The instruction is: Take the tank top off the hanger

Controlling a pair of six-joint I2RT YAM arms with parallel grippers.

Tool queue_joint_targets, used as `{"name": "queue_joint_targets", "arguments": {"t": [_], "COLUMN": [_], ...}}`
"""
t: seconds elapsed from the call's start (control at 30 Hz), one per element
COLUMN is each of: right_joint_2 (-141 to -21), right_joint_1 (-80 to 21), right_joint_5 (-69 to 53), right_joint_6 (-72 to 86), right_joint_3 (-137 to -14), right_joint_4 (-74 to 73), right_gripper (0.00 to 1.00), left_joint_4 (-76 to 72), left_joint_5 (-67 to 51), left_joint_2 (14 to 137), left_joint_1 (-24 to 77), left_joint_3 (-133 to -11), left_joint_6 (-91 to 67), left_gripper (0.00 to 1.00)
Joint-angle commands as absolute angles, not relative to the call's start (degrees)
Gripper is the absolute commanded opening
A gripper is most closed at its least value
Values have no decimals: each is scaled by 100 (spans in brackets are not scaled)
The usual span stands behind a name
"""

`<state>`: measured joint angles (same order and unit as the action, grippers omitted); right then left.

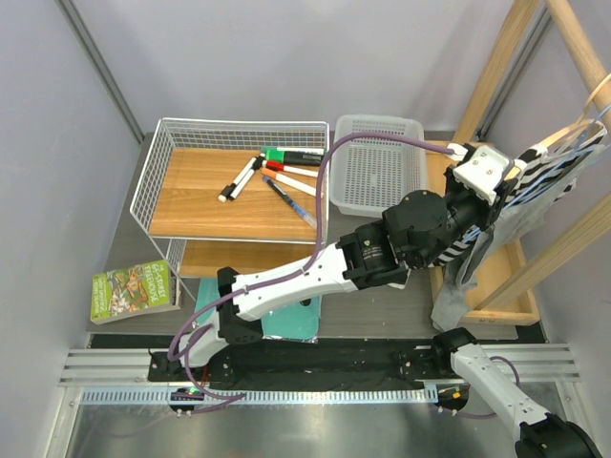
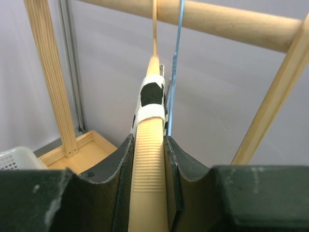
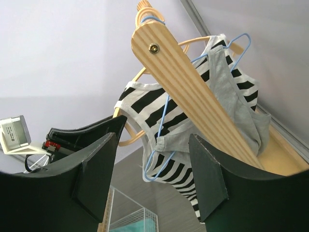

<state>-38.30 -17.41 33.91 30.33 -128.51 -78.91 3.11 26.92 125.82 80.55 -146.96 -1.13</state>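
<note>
Contact is made by the left tool [image 2: 148,143], whose jaws are closed narrowly on the ribbed wooden arm of the hanger [image 2: 147,193]. That hanger is hung on the wooden rack [image 1: 496,67], which is set along the right edge of the tabletop [image 1: 382,303], toward the far right corner. The black-and-white striped tank top [image 3: 145,108] is carried on the hanger, with one strap wrapped over the wooden arm just beyond the gripped spot. A blue wire hanger [image 2: 175,63] is hung just beside it, and a grey garment [image 3: 231,96] is draped next to the striped one. The right tool [image 3: 153,140] is pointed about level at the clothes from the front, its fingers [image 3: 96,174] spread wide with nothing held between them. A wire shelf [image 1: 153,181] bearing markers [image 1: 286,167] is placed toward the far left corner, with a plastic basket [image 1: 377,162] just beside it. A book [image 1: 134,291] is laid at the left edge.
</note>
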Motion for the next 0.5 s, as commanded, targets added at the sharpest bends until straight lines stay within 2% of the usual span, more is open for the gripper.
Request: {"name": "queue_joint_targets", "arguments": {"t": [0.0,0.47], "right_joint_2": [-4042,-4025], "right_joint_1": [-1749,-1749], "right_joint_5": [3402,3015], "right_joint_6": [3120,3217], "right_joint_3": [-12841,-12112], "right_joint_4": [-8446,-8201], "right_gripper": [67,69], "left_joint_4": [-589,-484], "left_joint_5": [2540,2004], "left_joint_2": [12147,11936], "left_joint_1": [8077,8060], "left_joint_3": [-15055,-14977], "left_joint_6": [-132,149], "left_gripper": [0,0]}}
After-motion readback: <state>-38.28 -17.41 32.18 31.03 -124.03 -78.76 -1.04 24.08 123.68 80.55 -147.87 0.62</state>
